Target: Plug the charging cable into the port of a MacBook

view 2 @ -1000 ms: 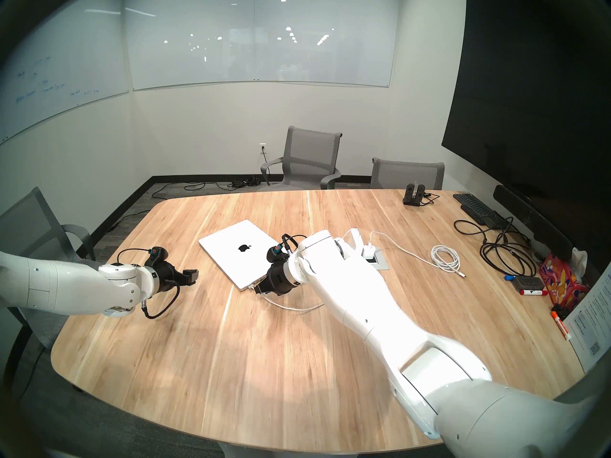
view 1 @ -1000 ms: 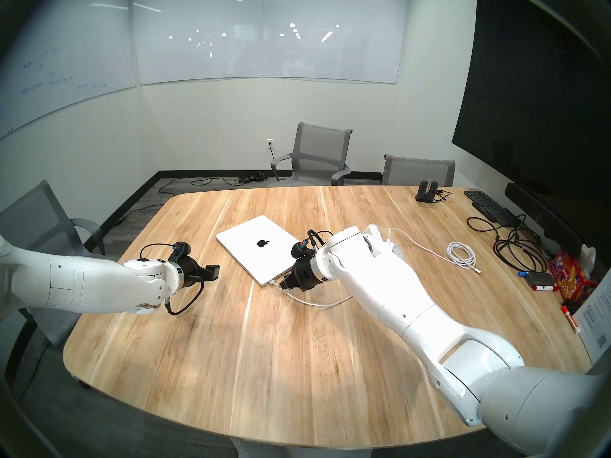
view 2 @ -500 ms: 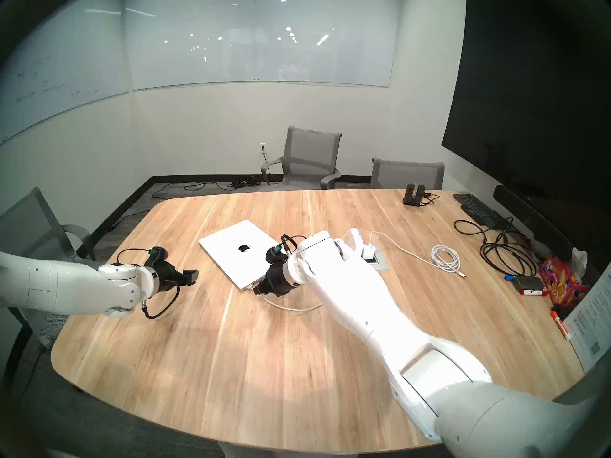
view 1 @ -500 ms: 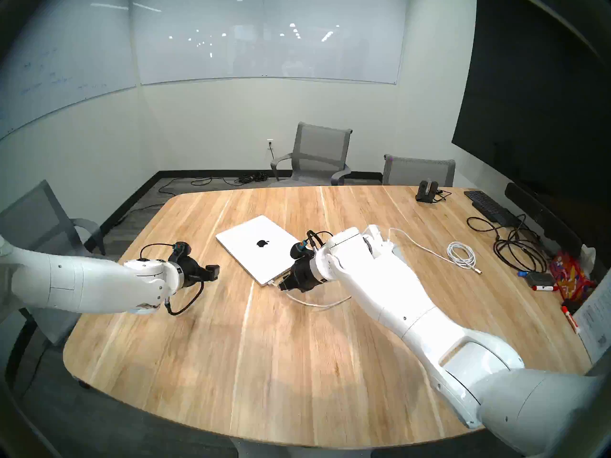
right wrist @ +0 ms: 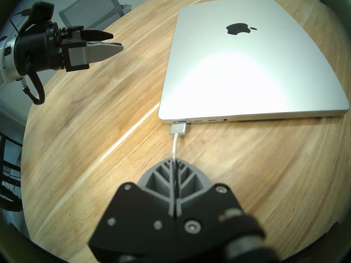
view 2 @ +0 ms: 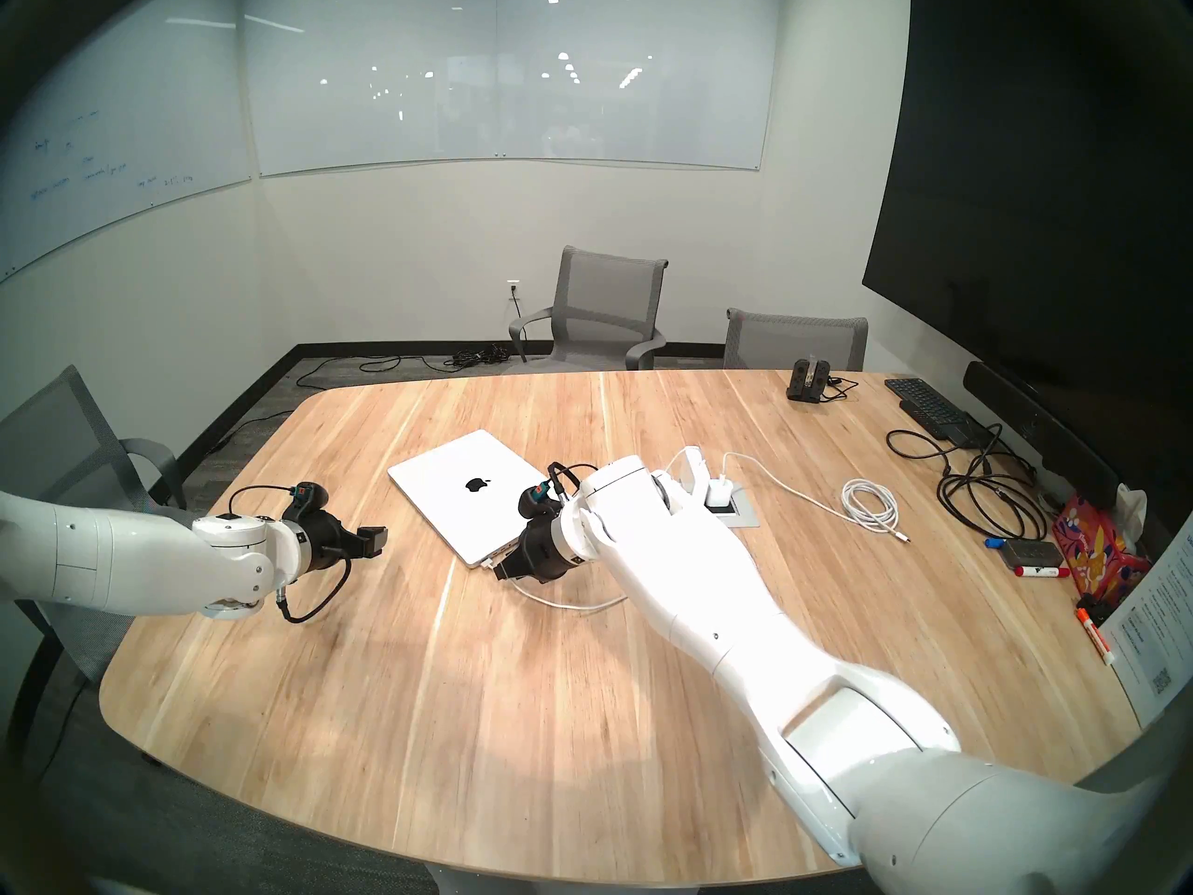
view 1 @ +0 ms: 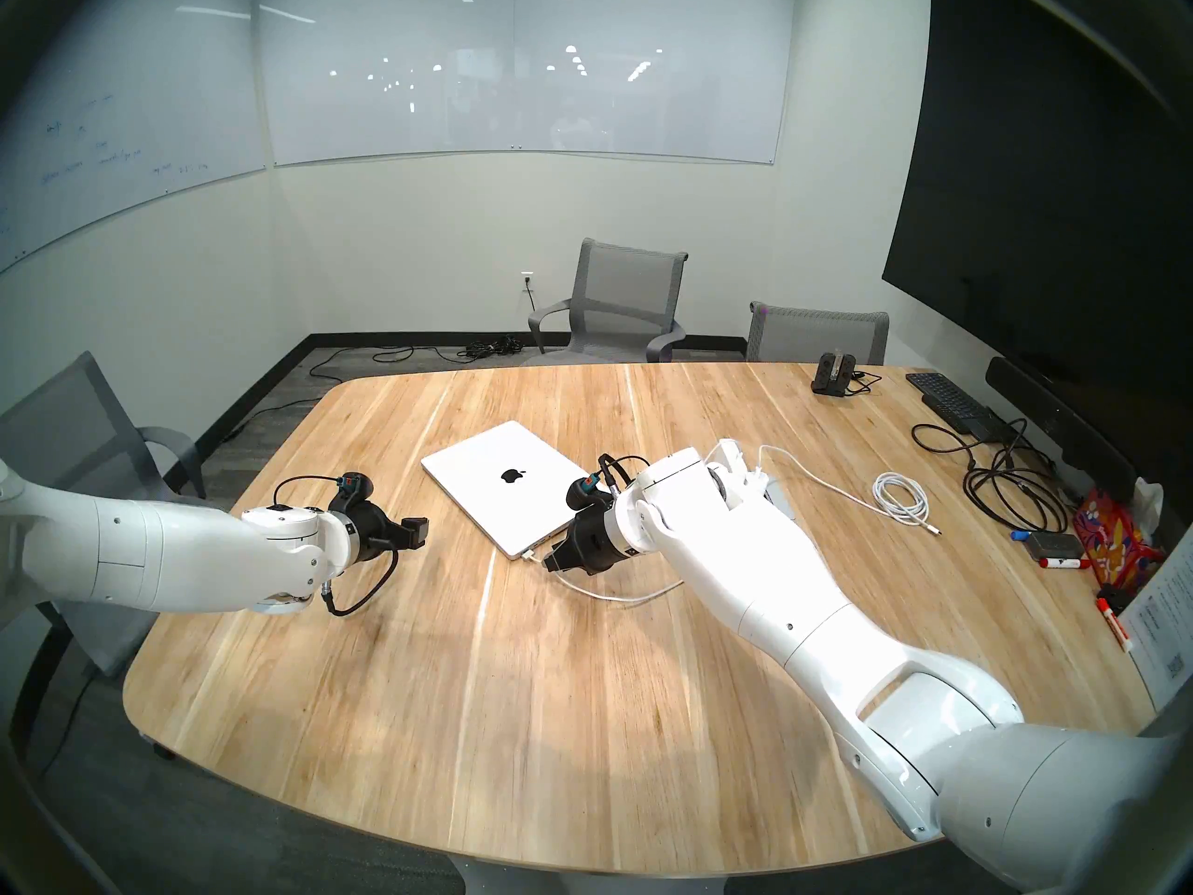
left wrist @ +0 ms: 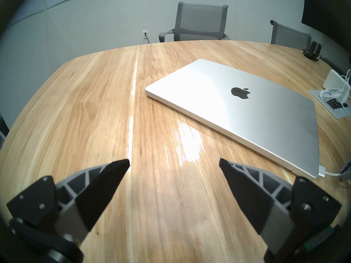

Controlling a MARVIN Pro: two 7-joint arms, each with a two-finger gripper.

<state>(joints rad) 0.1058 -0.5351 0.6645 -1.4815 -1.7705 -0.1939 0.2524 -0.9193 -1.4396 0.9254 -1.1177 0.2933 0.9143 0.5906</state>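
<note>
The closed silver MacBook (view 1: 510, 487) lies on the wooden table, also in the right wrist view (right wrist: 247, 67) and the left wrist view (left wrist: 247, 108). My right gripper (right wrist: 174, 159) is shut on the white charging cable (right wrist: 175, 145) a short way behind its plug (right wrist: 178, 129). The plug lies against the leftmost port on the laptop's near side edge; I cannot tell if it is seated. The cord (view 1: 620, 595) loops back under my right arm toward the power brick (left wrist: 332, 80). My left gripper (left wrist: 174, 162) is open and empty, left of the laptop.
A coiled white cable (view 1: 900, 498) from a smaller adapter (view 2: 718, 490) lies right of the arm, by a table outlet plate (view 2: 742, 519). Black cables (view 1: 1007, 487), a keyboard (view 1: 955, 403) and markers (view 1: 1062, 561) sit at the far right. Grey chairs (view 1: 620, 306) stand behind the table.
My right wrist has shifted slightly toward the table's near side, still holding the cord. The plug stays at the laptop's corner. The left arm has not moved.
</note>
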